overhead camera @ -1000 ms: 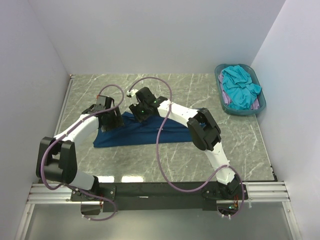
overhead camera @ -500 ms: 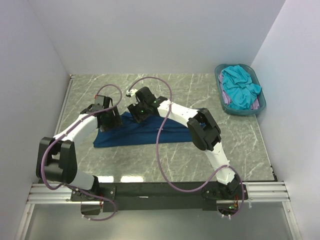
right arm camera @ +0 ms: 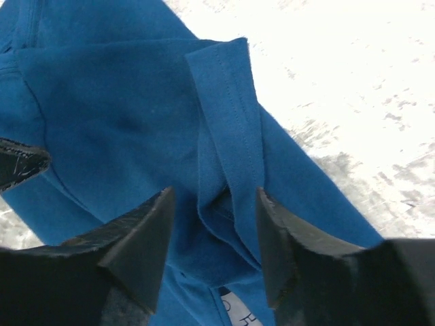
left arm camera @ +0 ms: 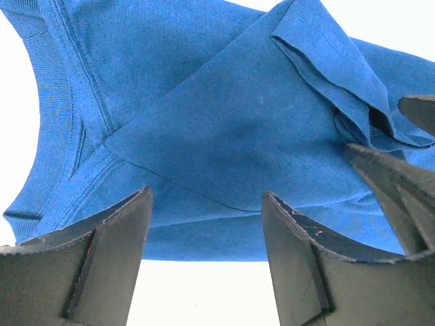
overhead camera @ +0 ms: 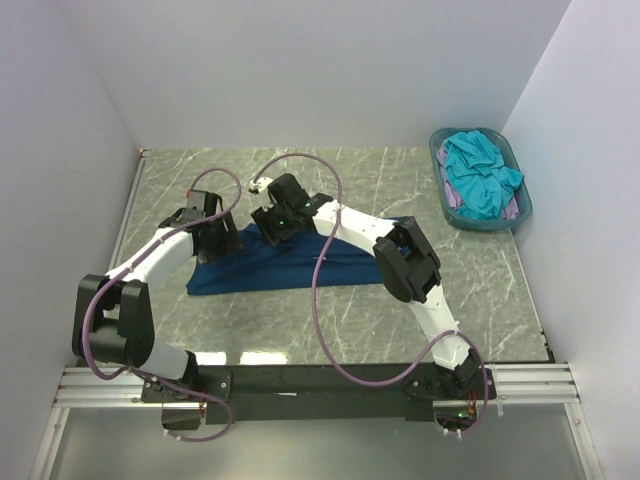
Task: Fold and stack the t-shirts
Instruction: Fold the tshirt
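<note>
The dark navy t-shirt (overhead camera: pixel 270 268) lies partly folded on the table's left-middle. My left gripper (overhead camera: pixel 214 236) hangs open over its far left part, near the collar (left arm camera: pixel 61 115), with cloth below its fingers and nothing between them. My right gripper (overhead camera: pixel 275 226) is open just right of it, its fingers on either side of a folded sleeve ridge (right arm camera: pixel 228 136), and a bit of white print (right arm camera: pixel 239 311) shows below. The turquoise t-shirt (overhead camera: pixel 480 172) is heaped in the basket over the pale lilac one (overhead camera: pixel 512 210).
The teal plastic basket (overhead camera: pixel 441 190) stands at the back right against the wall. White walls close in the left, back and right sides. The right arm's elbow (overhead camera: pixel 405 262) hangs over the shirt's right end. Bare marble table (overhead camera: pixel 470 300) lies in front and to the right.
Both grippers have shifted slightly to the left. The navy shirt lies practically unchanged.
</note>
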Controlling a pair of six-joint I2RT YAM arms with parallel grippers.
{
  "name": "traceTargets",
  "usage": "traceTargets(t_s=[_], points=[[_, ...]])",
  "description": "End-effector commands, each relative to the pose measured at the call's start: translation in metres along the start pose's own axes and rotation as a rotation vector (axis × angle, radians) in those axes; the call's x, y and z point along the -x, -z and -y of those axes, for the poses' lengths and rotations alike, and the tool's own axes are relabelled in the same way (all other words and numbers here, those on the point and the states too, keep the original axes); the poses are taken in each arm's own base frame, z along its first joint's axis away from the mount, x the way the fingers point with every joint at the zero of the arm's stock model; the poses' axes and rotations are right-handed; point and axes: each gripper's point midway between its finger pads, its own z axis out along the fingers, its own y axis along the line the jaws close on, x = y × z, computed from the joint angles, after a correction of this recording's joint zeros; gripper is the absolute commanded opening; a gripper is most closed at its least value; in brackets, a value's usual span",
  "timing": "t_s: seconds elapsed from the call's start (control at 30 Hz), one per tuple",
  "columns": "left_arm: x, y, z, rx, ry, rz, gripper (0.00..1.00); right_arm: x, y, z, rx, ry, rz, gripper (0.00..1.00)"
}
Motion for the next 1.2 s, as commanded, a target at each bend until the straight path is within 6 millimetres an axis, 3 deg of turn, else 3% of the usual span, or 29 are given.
traceTargets(t_s=[0.0,0.17,0.63,0.93,1.03,1.17], points=[[0.014,0.006,0.006,-0.027,-0.011,0.045,0.71,0.027,0.006,0.002,-0.038,0.034,0.065,0.56],[0.012,0.006,0.005,-0.024,-0.01,0.041,0.71,0.03,0.001,0.005,-0.048,0.048,0.065,0.45],[0.012,0.006,0.006,-0.031,-0.012,0.039,0.71,0.013,-0.012,-0.008,0.019,0.059,0.007,0.45],[0.01,0.005,0.005,-0.029,-0.013,0.032,0.71,0.003,-0.021,-0.001,-0.019,0.064,-0.021,0.45],[0.01,0.004,0.005,-0.025,-0.012,0.032,0.7,0.009,-0.017,0.0,-0.028,0.07,-0.007,0.34],[0.01,0.005,0.004,-0.021,-0.01,0.034,0.7,0.031,-0.004,0.002,-0.054,0.093,0.044,0.1]])
